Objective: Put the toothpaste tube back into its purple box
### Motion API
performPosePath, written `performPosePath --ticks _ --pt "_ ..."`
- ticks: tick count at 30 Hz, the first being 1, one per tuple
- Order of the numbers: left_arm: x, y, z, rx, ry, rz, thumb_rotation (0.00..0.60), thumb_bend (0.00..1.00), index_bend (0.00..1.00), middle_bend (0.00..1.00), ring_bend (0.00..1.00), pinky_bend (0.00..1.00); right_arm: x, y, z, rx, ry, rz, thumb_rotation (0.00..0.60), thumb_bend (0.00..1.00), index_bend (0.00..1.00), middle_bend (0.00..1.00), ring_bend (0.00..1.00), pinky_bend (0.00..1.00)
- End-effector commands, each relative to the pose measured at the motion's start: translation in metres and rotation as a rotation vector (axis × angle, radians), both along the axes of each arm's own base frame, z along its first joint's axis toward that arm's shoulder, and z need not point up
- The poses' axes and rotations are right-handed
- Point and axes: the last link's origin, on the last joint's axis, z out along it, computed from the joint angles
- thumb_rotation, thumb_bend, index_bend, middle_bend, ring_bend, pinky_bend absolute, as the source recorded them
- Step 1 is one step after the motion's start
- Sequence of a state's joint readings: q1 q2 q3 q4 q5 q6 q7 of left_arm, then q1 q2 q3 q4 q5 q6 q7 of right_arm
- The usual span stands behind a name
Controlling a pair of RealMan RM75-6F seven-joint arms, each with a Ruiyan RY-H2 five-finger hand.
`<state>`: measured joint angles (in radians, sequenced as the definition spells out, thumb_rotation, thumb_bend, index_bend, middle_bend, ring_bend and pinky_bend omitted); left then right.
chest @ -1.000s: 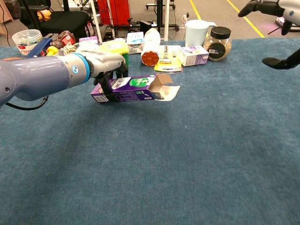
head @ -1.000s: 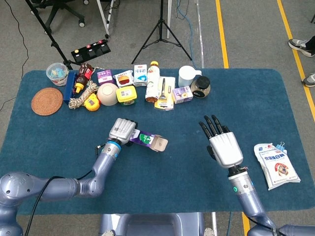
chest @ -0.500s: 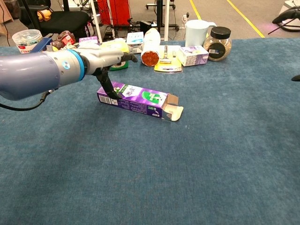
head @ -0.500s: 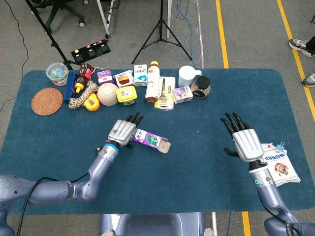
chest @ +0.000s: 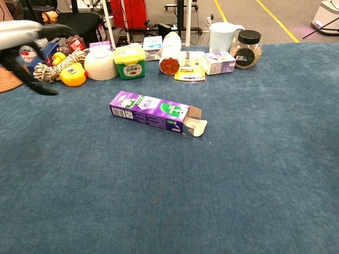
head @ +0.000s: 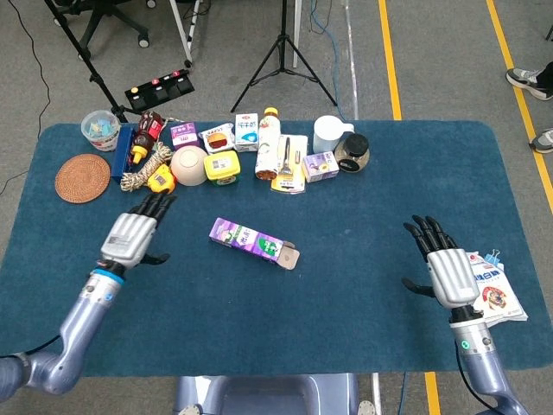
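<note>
2 spread hands flank purple box, flaps open

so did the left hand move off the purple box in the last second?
Yes. The left hand has let go and pulled back toward the table's left, now near the woven coaster. The purple box lies flat mid-table, untouched.

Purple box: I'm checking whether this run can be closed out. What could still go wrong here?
The purple box lies on the table with its end flaps open, so the tube could slide out if it's lifted; the tube itself isn't visible, so it may not be fully seated. Both the left hand and right hand are open and apart from it.
</note>
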<state>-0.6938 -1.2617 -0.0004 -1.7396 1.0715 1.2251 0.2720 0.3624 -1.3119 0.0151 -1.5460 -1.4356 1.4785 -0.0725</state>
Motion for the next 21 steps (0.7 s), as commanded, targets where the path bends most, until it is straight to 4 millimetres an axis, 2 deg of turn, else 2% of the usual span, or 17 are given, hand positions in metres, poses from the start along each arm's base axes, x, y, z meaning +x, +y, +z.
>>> performPosePath --ticks 1,3,8,13,15,21 --pt "-0.032 -0.027 0.023 0.047 -0.023 0.048 0.600 0.12 0.00 0.00 0.00 0.25 -0.001 0.005 0.001 -0.003 -0.002 -0.002 0.600 0.00 0.12 0.09 0.05 0.23" --pt "-0.044 -0.036 0.032 0.073 -0.025 0.061 0.600 0.12 0.00 0.00 0.00 0.24 -0.002 0.008 0.001 -0.005 0.001 -0.002 0.600 0.00 0.12 0.09 0.06 0.23" --pt "-0.085 -0.075 0.057 0.161 -0.052 0.122 0.600 0.12 0.00 0.00 0.00 0.23 -0.008 0.015 -0.001 0.003 0.016 0.000 0.600 0.00 0.13 0.09 0.06 0.22" --pt "-0.110 -0.110 0.071 0.225 -0.060 0.176 0.600 0.12 0.00 0.00 0.00 0.22 -0.012 0.018 -0.001 0.011 0.028 0.000 0.600 0.00 0.15 0.09 0.06 0.20" --pt "-0.115 -0.122 0.073 0.237 -0.046 0.178 0.600 0.12 0.00 0.00 0.00 0.22 -0.013 0.019 0.004 -0.006 0.048 0.008 0.600 0.00 0.15 0.09 0.06 0.20" --pt "-0.109 -0.135 0.076 0.263 -0.035 0.144 0.600 0.12 0.00 0.00 0.00 0.22 -0.013 0.025 0.008 -0.029 0.058 -0.001 0.600 0.00 0.15 0.09 0.05 0.19"
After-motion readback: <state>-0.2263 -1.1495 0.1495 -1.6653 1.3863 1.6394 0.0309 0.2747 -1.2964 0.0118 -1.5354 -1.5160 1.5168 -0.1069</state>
